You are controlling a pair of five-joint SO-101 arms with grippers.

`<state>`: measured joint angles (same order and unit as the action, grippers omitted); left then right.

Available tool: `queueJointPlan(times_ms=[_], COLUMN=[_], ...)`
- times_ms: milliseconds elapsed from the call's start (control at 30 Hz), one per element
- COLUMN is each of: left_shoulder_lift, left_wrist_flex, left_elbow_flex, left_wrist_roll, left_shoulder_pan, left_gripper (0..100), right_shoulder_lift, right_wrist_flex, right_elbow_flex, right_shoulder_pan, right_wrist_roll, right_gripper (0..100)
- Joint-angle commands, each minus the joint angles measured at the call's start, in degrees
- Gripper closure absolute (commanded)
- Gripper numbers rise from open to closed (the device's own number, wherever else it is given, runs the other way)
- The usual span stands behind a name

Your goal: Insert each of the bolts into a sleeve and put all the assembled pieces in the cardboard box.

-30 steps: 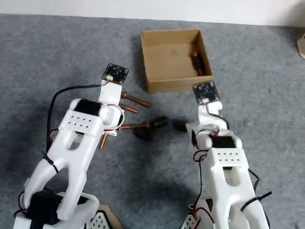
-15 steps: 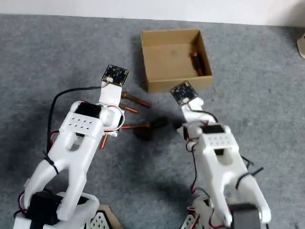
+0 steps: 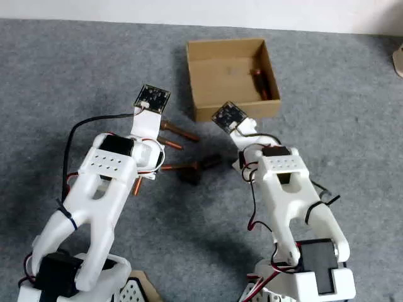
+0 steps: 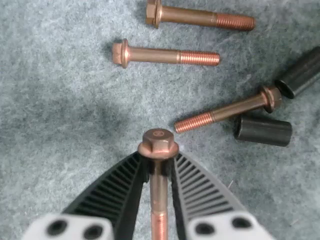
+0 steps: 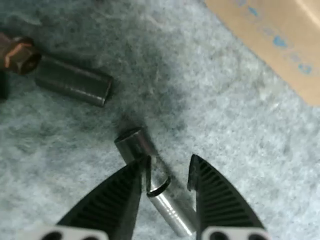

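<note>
Bolt (image 4: 158,143) clamped in left gripper (image 4: 159,160); right gripper (image 5: 167,166) spread astride sleeve (image 5: 134,144)

Premises present as a small robotics laboratory or hobby workshop, not a home or shop. Grounds: a left arm (image 3: 101,182) and a right arm (image 3: 289,189) of white plastic, with exposed wiring (image 3: 101,116) and bare circuit boards (image 3: 152,97) at the wrists, stand on a worktop (image 3: 63,75) covered in grey felt-like matting. Loose hardware, namely copper-coloured bolts (image 3: 178,131) and black sleeves (image 3: 211,161), lies near a plain cardboard box (image 3: 267,109).
</note>
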<state>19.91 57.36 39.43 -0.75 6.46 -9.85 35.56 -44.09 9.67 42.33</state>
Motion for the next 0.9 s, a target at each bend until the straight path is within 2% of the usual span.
queueJointPlan(times_ms=[0,267,467,867], left_shoulder_lift=[2.9,2.9,2.9,2.9], left_wrist_flex=[-1.0,-1.0,-0.9,-0.8], left_elbow_flex=[-0.3,-0.3,-0.3,-0.2], left_wrist_roll=[-0.1,-0.1,-0.1,0.0], left_shoulder_pan=[-0.6,-0.6,-0.5,-0.4], left_gripper=[100,100,100,100], right_shoulder_lift=[-0.4,-0.5,-0.5,0.2], right_wrist_flex=[2.4,6.5,6.9,6.8], right_elbow_flex=[2.2,2.2,2.2,2.3], right_shoulder_pan=[2.2,4.8,4.1,4.0], right_wrist_roll=[1.1,0.6,1.1,7.9], right_gripper=[86.7,86.7,86.7,86.7])
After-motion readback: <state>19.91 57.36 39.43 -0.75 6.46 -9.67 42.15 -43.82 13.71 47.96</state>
